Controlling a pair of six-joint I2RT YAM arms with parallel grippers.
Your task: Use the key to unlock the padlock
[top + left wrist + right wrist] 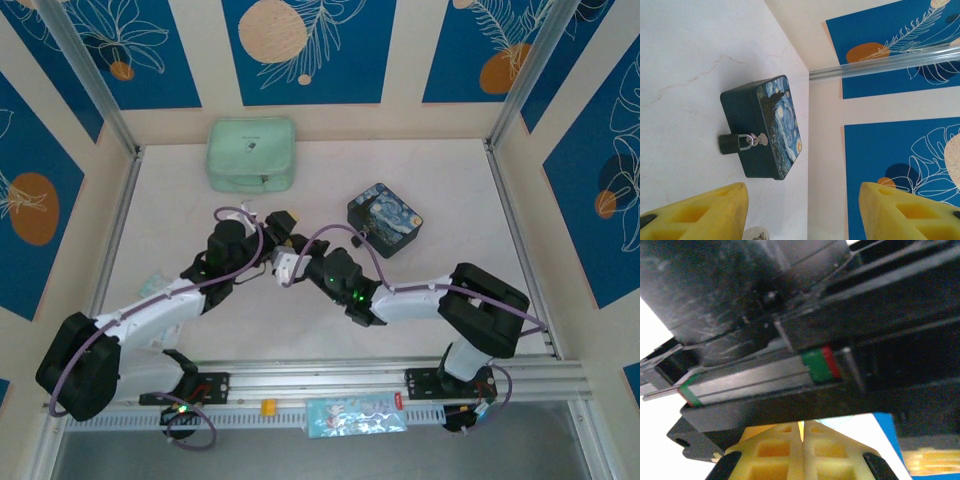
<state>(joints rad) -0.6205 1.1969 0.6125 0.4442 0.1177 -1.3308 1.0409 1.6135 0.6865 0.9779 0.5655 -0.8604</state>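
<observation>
Left claw (802, 200) gapes, nothing between; right claw (802, 432) pinched shut. Arms so crowded may collide before reaching the padlock (737, 142).

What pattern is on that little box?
The box has blue swirls with yellow spots, clearest in the left wrist view.

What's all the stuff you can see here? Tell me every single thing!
tin box: one, dark blue with a swirly painting, right side of the table
padlock: one, dark with a silvery shackle, fastened at the tin box's side
pouch: one, mint green, back of the table
packet: one, light blue patterned, front rail
small block: one, yellow, front rail
table: one, white
left gripper: one, yellow fingers, open, facing the tin box
right gripper: one, yellow fingers, shut
</observation>
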